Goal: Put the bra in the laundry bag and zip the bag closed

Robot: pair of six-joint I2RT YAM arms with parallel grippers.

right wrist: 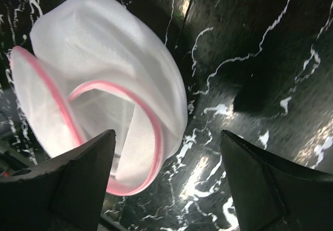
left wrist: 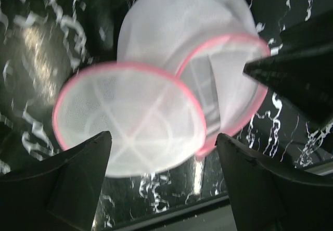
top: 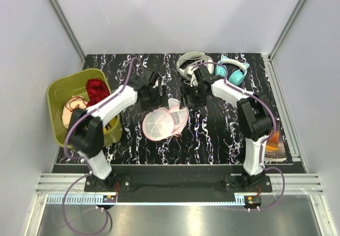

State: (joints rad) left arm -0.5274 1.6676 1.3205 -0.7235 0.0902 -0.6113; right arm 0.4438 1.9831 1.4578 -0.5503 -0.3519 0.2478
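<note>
White mesh bag (top: 162,121) lying mid-table (top: 223,135) with its pink-trimmed flap gaping open, I'm seeing the bra (top: 70,112) sitting in the green basket (top: 56,92) far left, left gripper (left wrist: 161,142) and right gripper (right wrist: 166,137) hovering by the bag, jaws apart, holding nothing.

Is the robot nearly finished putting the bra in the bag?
Barely started. The laundry bag lies unzipped on the table. The left hand and right hand hover open above it, holding nothing. The bra sits in the green basket; it must go in the bag, then the zip closes.
</note>
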